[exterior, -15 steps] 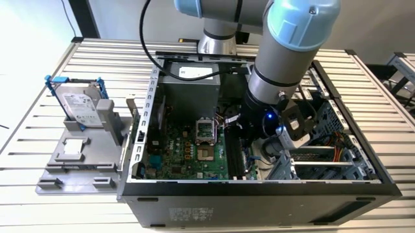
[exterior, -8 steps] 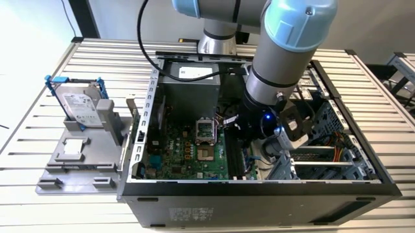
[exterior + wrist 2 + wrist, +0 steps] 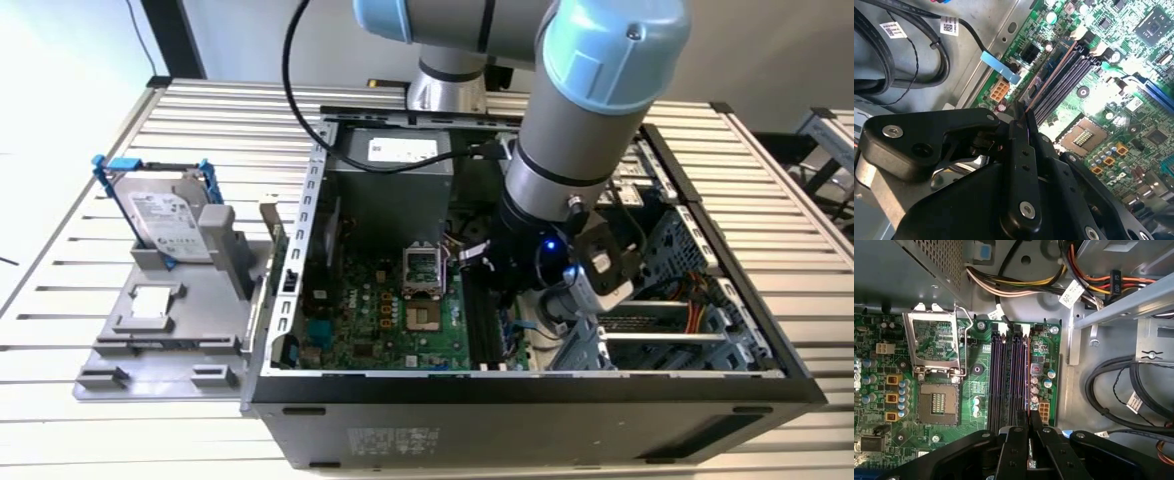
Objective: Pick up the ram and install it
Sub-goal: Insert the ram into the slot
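Inside the open grey metal computer case (image 3: 534, 385), the black two-fingered tool (image 3: 1028, 432) is clamped on the long, thin dark ram stick (image 3: 1027, 375), which stands edge-on over the outermost dark memory slot on the green motherboard (image 3: 979, 370), beside the open silver processor socket (image 3: 936, 402). The white-labelled hard drive (image 3: 167, 215) stands apart on the slatted table (image 3: 80, 250).

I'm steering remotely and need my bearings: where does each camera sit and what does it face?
Exterior view: off the arm, above the open grey computer case, showing the blue-grey arm.
First wrist view: rides the arm, facing the green motherboard past the black hand.
Second wrist view: likewise.
Both wrist views share the hand shut on the thin dark ram stick.
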{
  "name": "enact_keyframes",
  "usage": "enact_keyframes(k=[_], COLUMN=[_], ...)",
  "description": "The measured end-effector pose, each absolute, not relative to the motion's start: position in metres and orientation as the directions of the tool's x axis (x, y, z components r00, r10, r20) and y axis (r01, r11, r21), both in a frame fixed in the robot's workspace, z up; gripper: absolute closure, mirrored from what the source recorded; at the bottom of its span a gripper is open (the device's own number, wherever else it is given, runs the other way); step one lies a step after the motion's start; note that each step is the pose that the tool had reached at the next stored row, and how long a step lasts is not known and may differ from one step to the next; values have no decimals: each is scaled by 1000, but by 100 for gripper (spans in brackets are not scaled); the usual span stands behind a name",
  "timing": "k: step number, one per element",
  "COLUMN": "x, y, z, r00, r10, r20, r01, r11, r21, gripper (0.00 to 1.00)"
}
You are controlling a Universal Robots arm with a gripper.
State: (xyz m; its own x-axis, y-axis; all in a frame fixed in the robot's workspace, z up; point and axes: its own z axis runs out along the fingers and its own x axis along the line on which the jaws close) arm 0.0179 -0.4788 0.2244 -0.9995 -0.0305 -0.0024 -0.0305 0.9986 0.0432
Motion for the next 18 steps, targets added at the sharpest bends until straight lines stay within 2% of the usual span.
enact_keyframes(k=[18], x=[20], y=[-477], z=[220], r00=[-1000], r10=[-24], r20=[0], r01=[-24], r11=[999], r21=[37], gripper=[100])
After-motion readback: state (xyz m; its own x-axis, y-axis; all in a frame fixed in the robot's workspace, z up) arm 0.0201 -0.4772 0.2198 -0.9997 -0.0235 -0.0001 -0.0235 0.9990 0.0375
